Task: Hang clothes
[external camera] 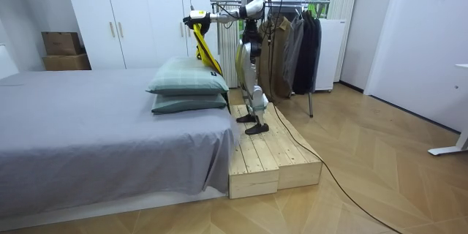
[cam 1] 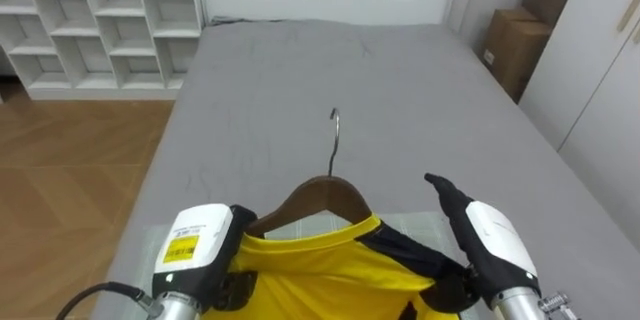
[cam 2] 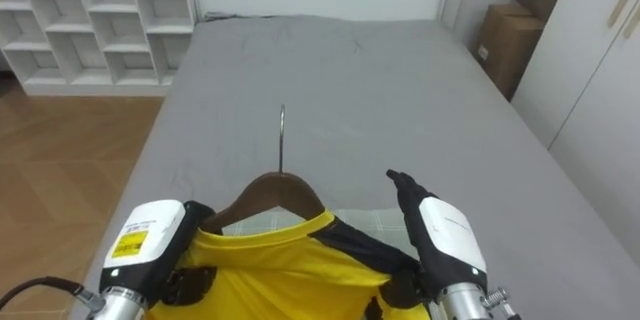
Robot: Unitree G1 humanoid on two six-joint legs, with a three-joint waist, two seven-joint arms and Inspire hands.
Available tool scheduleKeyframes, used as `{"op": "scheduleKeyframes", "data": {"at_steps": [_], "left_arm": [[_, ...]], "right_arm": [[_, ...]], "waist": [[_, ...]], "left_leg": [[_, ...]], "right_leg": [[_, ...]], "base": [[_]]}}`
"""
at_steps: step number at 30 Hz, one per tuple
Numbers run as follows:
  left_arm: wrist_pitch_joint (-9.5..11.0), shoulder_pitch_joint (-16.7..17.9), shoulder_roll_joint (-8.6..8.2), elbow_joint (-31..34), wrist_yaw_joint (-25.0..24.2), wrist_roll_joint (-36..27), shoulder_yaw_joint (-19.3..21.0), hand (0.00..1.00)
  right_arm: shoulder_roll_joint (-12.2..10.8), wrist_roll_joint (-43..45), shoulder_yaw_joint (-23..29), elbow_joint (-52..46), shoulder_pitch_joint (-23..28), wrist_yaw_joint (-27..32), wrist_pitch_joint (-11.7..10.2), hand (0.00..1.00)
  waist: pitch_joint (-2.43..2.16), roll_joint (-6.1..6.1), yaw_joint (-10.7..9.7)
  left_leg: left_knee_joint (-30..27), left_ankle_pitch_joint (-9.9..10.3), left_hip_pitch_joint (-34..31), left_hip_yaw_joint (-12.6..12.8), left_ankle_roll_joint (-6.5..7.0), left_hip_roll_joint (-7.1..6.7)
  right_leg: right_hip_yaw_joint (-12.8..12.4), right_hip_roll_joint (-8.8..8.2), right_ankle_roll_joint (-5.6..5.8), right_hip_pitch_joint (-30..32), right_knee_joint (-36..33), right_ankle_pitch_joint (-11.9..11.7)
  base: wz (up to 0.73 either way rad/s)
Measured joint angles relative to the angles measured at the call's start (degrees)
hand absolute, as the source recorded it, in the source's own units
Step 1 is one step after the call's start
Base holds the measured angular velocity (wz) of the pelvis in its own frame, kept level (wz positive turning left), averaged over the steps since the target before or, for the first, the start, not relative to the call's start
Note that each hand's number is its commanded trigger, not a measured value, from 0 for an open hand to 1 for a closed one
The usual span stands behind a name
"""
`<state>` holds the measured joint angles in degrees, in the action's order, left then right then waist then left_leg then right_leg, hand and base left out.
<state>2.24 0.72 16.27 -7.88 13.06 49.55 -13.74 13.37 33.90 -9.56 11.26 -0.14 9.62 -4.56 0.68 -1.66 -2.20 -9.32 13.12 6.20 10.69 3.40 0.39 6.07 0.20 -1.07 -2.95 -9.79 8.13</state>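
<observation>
Yellow shirt [cam 1: 320,265] on wooden hanger [cam 1: 320,196], hanging above the bed [cam 1: 400,80] between my left hand [cam 1: 195,245] and right hand [cam 1: 490,240]; the left grips the hanger; whether the right grips, I cannot tell. Cloth light, limp, likely to slide; best taken by the stiff hanger, below its hook [cam 1: 335,135].

Yellow shirt [cam 1: 320,260], brown hanger [cam 1: 322,194], grey bed [cam 1: 400,90]

Yellow shirt [cam 1: 320,265] with dark trim, on wooden hanger [cam 1: 310,200], above grey bed [cam 1: 400,90]
</observation>
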Motion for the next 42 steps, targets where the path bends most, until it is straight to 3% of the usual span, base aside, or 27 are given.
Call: {"op": "scheduleKeyframes", "data": {"at_steps": [4, 16, 28, 33, 42], "left_arm": [[0.3, -0.1, -0.15, 0.0, 1.2, 0.0, -0.8, 1.00], [0.3, -0.1, -0.67, 0.0, 1.6, 2.4, -1.1, 1.00], [-0.7, 0.0, -1.67, 0.0, 0.8, 4.3, -2.2, 1.00], [-0.9, 0.1, -1.62, -0.1, 0.0, 7.8, -2.3, 1.00], [-1.0, 0.1, -1.57, -0.1, 0.0, 9.0, -2.3, 1.00]], "right_arm": [[0.0, -1.2, -1.3, -0.1, -1.3, 0.0, -1.0, 0.00], [0.1, -2.5, -2.8, -0.1, -1.8, -3.3, -1.2, 0.00], [-2.6, -4.3, -3.4, 4.0, -2.2, -8.0, -0.3, 0.00], [-2.7, -4.3, -4.8, 6.8, -2.2, -10.0, 0.9, 0.00], [-2.8, -4.3, -4.8, 8.5, -3.3, -11.1, 1.0, 0.00]], "waist": [[0.07, -0.15, 0.0], [0.04, -0.19, 0.9], [0.02, -0.08, 1.1], [0.01, 0.51, 1.1], [-0.02, 1.10, 1.1]], "left_leg": [[0.0, 0.0, -0.1, 0.0, 0.00, -0.01], [-0.2, 0.0, -0.7, -1.3, 0.00, -0.07], [-0.2, 0.0, -0.6, -1.6, 0.00, -0.09], [-0.3, 0.0, -0.7, -1.6, 0.01, -0.13], [-0.3, 0.0, -0.8, -2.2, 0.00, -0.12]], "right_leg": [[0.1, 0.00, 0.00, 0.0, 0.1, 0.0], [1.2, -0.10, 0.00, 0.1, 0.1, 0.0], [1.6, -0.17, 0.00, -0.2, 0.2, 0.0], [1.5, -0.20, 0.00, -0.1, 0.2, 0.0], [1.8, -0.20, 0.00, -0.1, 0.2, 0.0]], "base": [[0.00], [0.04], [0.01], [0.00], [0.01]]}}
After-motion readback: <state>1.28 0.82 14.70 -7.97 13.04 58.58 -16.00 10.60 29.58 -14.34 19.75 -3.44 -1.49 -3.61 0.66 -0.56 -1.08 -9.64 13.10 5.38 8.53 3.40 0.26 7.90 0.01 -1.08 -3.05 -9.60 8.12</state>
